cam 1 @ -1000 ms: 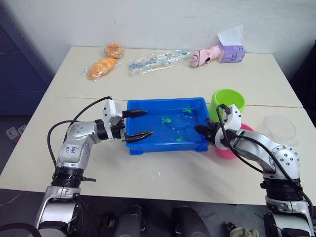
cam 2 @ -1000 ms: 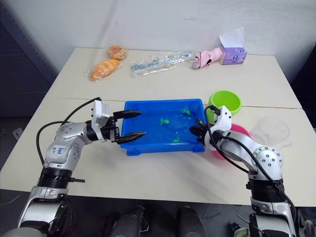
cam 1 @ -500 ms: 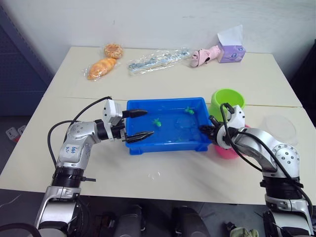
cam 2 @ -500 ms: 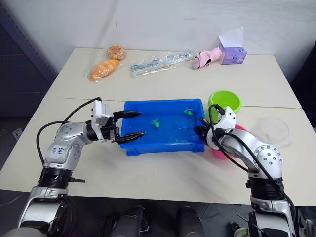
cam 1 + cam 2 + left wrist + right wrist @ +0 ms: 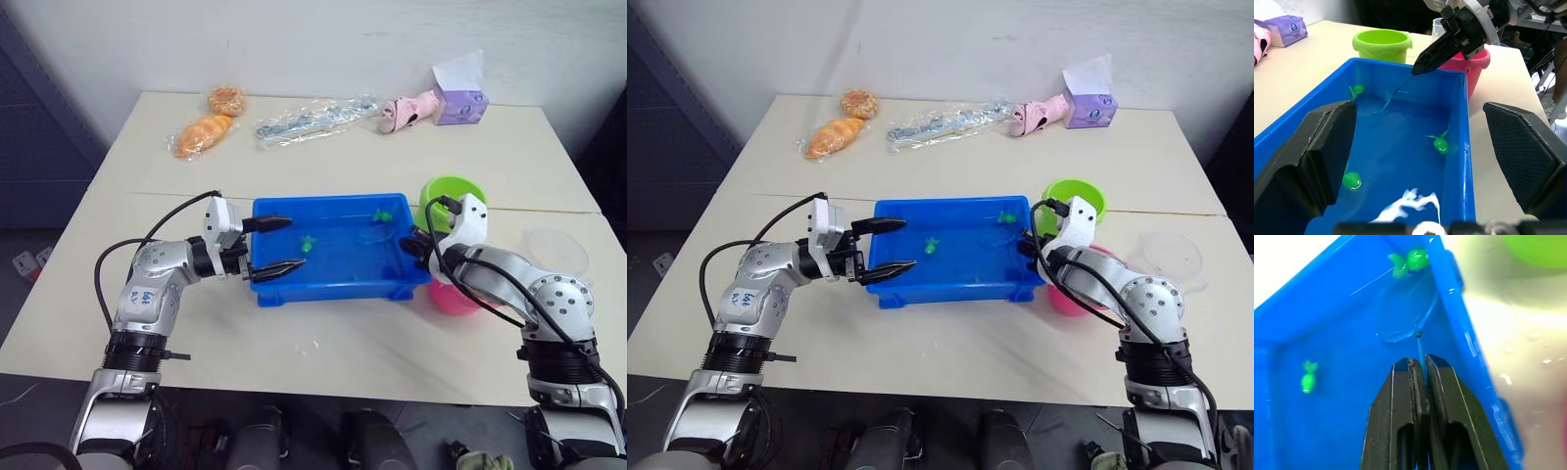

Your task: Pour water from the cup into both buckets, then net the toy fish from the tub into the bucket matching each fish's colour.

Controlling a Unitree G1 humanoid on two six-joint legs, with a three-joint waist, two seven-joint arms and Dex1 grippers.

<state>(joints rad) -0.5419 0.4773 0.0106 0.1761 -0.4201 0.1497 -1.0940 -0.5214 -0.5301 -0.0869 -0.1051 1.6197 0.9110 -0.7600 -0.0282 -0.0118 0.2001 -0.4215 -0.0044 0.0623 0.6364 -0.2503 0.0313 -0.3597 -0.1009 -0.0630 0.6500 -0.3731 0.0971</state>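
Note:
The blue tub (image 5: 333,292) sits mid-table holding water and green toy fish (image 5: 309,243) (image 5: 1441,144). One fish (image 5: 1410,259) lies by the far right corner. My left gripper (image 5: 294,243) is open, held in the air at the tub's left end. My right gripper (image 5: 1418,361) is shut on the net's thin handle above the tub's right end. The net (image 5: 1405,308) rests in the water just short of that fish. The green bucket (image 5: 453,201) and the pink bucket (image 5: 453,296) stand right of the tub. The clear cup (image 5: 556,253) is farther right.
Along the table's far side lie two bread pieces (image 5: 204,135), a clear plastic package (image 5: 313,117), a pink toy (image 5: 409,111) and a purple tissue box (image 5: 458,98). Droplets mark the table (image 5: 313,345) in front of the tub.
My right gripper has moved toward the tub's far right corner, drawing the net along through the water. The fish have drifted. The left gripper has stayed put.

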